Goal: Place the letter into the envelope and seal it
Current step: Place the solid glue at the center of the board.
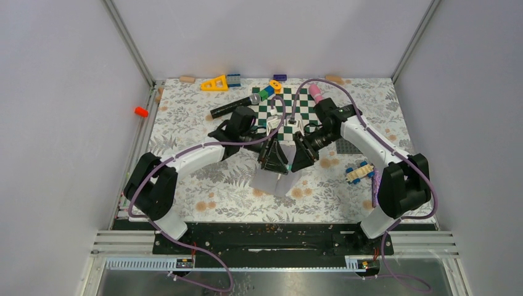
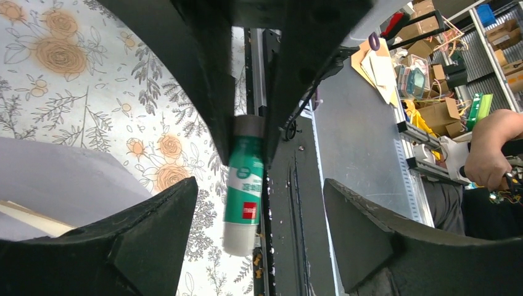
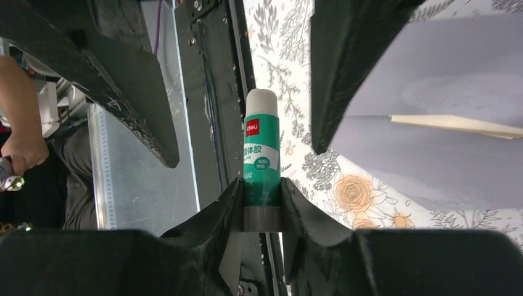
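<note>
Table under a floral cloth [image 1: 203, 185] in grey, white and orange, matte grey walls around it. A green-and-white checkerboard [image 1: 290, 117] lies at the back, with a black mic [image 1: 234, 106] and a yellow plastic triangle [image 1: 214, 83] near it.

The glue stick [image 3: 261, 163] is a green tube with a white cap and a grey base. It has a red "deli" logo, Chinese characters below that, and more print too small to read.

The right gripper [image 3: 260, 185] clamps the stick at its grey base. The left gripper [image 2: 259, 203] is spread wide, and the cap end sits between its fingers [image 2: 142, 240] with gaps on both sides. Fingers are black, wedge-shaped and scuffed.

The envelope [image 1: 271, 183] is plain light grey smooth paper, flat on the cloth at mid-table under both grippers. The letter [image 3: 456, 123] shows as a thin cream edge at the envelope's mouth.
</note>
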